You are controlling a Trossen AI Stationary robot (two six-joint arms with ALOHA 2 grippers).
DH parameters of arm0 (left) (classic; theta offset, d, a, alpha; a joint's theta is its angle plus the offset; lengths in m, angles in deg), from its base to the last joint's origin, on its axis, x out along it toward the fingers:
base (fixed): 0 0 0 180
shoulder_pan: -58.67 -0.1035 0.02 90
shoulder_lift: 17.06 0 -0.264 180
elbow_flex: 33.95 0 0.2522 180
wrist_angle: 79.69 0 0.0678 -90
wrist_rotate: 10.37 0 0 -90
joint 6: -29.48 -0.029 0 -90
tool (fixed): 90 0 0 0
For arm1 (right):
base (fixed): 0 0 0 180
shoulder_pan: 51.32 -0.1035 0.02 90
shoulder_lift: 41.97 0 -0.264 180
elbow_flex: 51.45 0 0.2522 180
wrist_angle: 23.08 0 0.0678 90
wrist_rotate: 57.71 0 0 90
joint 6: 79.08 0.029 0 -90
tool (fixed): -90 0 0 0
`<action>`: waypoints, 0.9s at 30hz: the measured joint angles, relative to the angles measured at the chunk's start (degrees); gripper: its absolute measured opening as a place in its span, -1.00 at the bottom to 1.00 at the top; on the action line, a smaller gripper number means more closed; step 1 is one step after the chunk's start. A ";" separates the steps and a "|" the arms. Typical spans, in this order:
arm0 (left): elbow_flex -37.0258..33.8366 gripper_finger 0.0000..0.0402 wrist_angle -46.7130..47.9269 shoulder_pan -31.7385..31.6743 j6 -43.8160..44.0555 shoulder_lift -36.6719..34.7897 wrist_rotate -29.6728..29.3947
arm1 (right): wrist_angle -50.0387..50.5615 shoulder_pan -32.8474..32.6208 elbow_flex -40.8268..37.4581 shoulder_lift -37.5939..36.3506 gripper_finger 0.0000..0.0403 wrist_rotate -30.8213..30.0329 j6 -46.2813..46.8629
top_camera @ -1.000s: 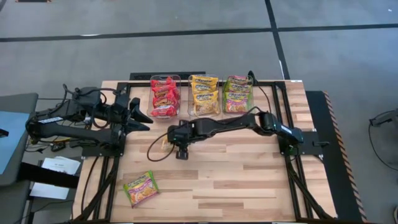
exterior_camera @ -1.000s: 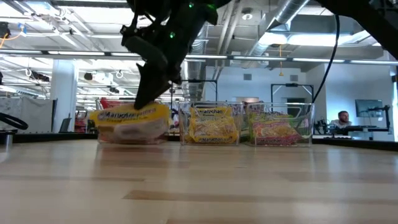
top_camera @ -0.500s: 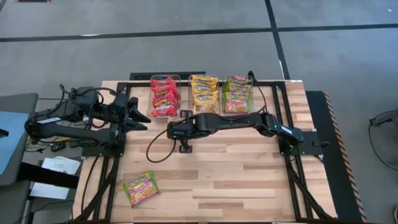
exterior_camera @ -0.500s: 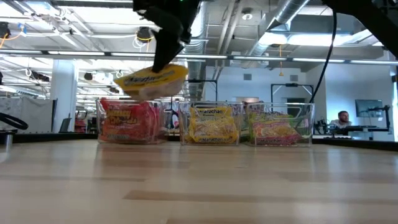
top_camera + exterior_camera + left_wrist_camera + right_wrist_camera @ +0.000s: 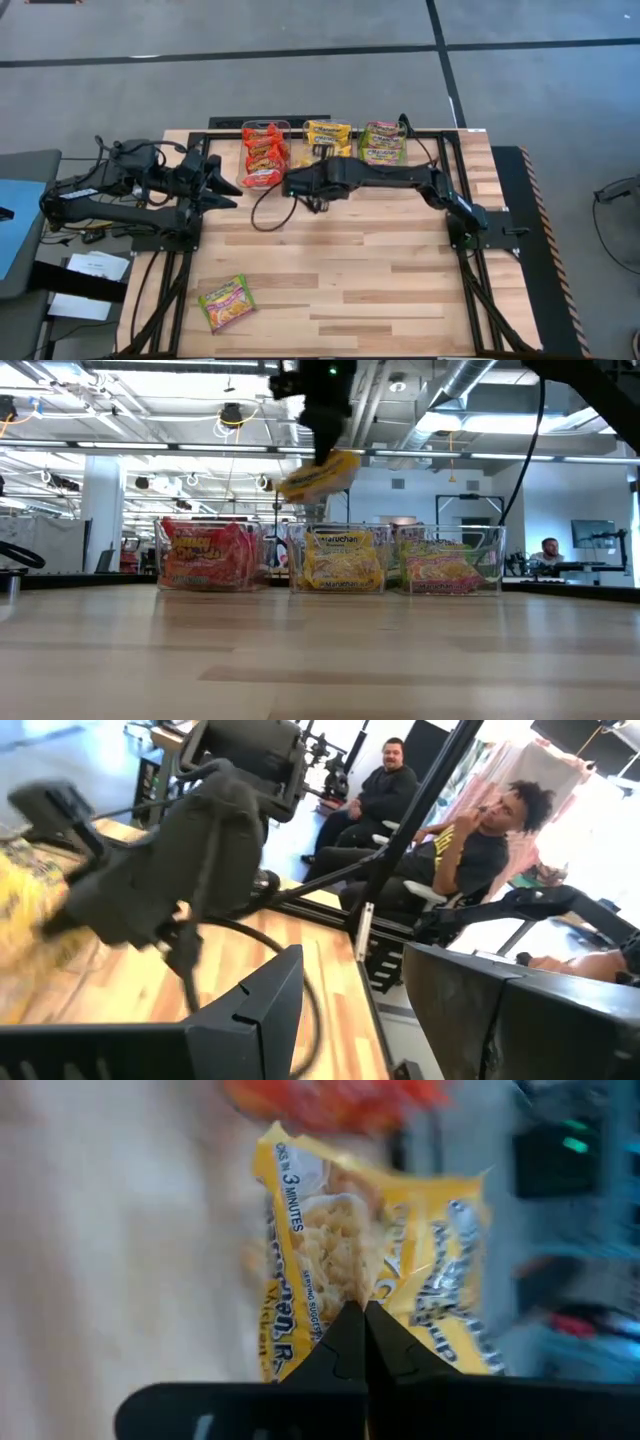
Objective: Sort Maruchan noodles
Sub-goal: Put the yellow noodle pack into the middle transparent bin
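My right gripper (image 5: 364, 1315) is shut on a yellow Maruchan packet (image 5: 372, 1240), which hangs in the air (image 5: 318, 477) above the row of bins. Three clear bins stand at the table's far side: red packets (image 5: 264, 155), yellow packets (image 5: 328, 138), and green-and-pink packets (image 5: 382, 143). One green-and-pink packet (image 5: 225, 303) lies flat near the table's near left corner. My left gripper (image 5: 222, 186) waits open at the table's left, beside the red bin. My right gripper pinches the yellow packet between its two fingertips (image 5: 340, 1342) at a crumpled spot on its face (image 5: 362, 1285). It comes from above, pointing down. The packet is lifted clear and hangs tilted below the fingers (image 5: 318, 477).
The right arm (image 5: 400, 185) stretches across the far half of the table just in front of the bins. A cable loops below its wrist (image 5: 265, 215). Bare wooden tabletop (image 5: 380, 280) lies in the near half. People sit in the room beyond the table (image 5: 470, 850).
My right gripper has carried the yellow packet up, toward the far edge and to the right, from in front of the red bin to above the yellow bin. The packet, already held off the table at first, now hangs higher.
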 joint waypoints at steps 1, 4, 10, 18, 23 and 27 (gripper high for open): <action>0.00 -0.20 0.02 0.00 -0.48 0.00 -0.44 | 1.27 0.51 0.00 -0.12 -0.99 -2.83 0.03; 0.00 -0.20 0.02 0.00 -1.24 0.00 -1.92 | 5.35 2.25 0.02 -0.10 -0.99 -10.13 0.00; 0.00 -0.20 0.02 0.00 -1.92 0.00 -4.22 | 8.03 5.76 0.00 -0.06 -0.99 -11.10 3.31; 0.00 -0.20 0.02 -0.02 -4.93 0.00 -5.39 | 3.17 7.91 -6.21 -0.02 -0.99 -7.29 -2.22; 0.00 -0.20 0.04 -0.01 -4.99 0.00 -5.39 | -2.18 7.50 -11.93 0.05 -0.99 -5.55 -6.70; 0.00 -0.20 0.04 0.00 -5.00 0.00 -5.39 | -6.38 6.95 -15.67 0.05 -0.99 -2.54 -10.13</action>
